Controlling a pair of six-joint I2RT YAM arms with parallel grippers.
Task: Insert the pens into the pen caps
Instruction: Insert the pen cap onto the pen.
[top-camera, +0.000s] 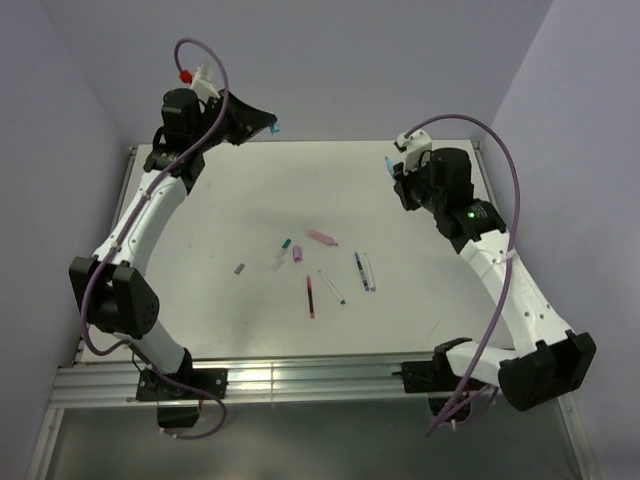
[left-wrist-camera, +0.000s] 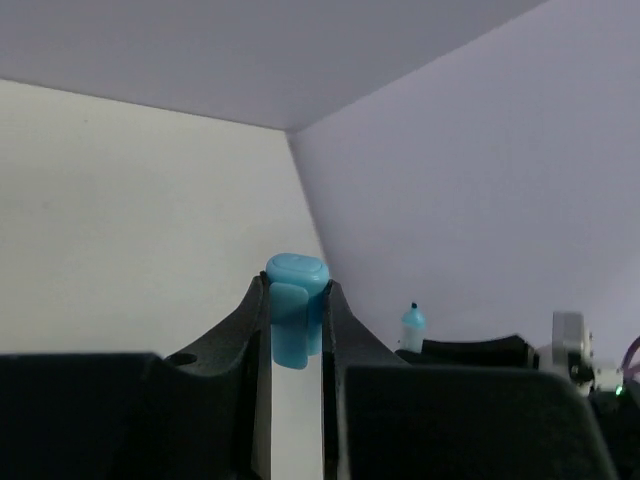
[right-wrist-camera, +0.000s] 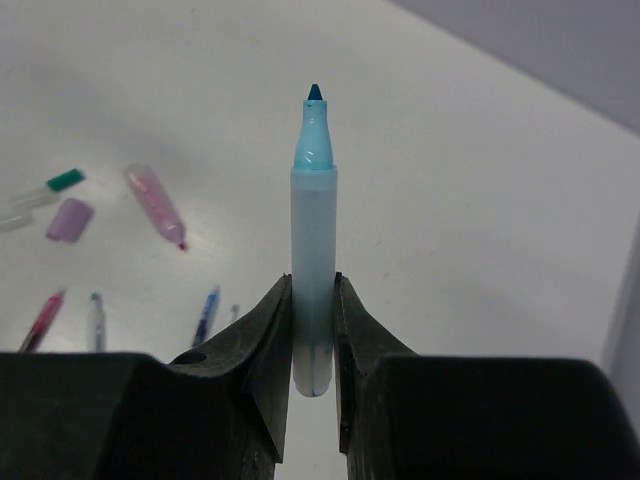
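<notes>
My left gripper (top-camera: 272, 127) is raised at the back left and shut on a light blue pen cap (left-wrist-camera: 296, 300), which sticks out just past the fingertips. Held up at the back right, my right gripper (top-camera: 390, 165) is shut on a pale pen with a light blue nib end (right-wrist-camera: 314, 230), tip pointing away from the wrist. That same pen (left-wrist-camera: 413, 328) shows small in the left wrist view, apart from the cap. On the table's middle lie a red pen (top-camera: 310, 296), a dark blue pen (top-camera: 360, 270), a pink piece (top-camera: 322, 238), a purple cap (top-camera: 298, 253) and a grey cap (top-camera: 240, 268).
A white pen with a green tip (right-wrist-camera: 55, 184) lies beside the purple cap (right-wrist-camera: 70, 219). The white table (top-camera: 430, 320) ends at a metal rail along the near edge. Lilac walls close in behind and on both sides.
</notes>
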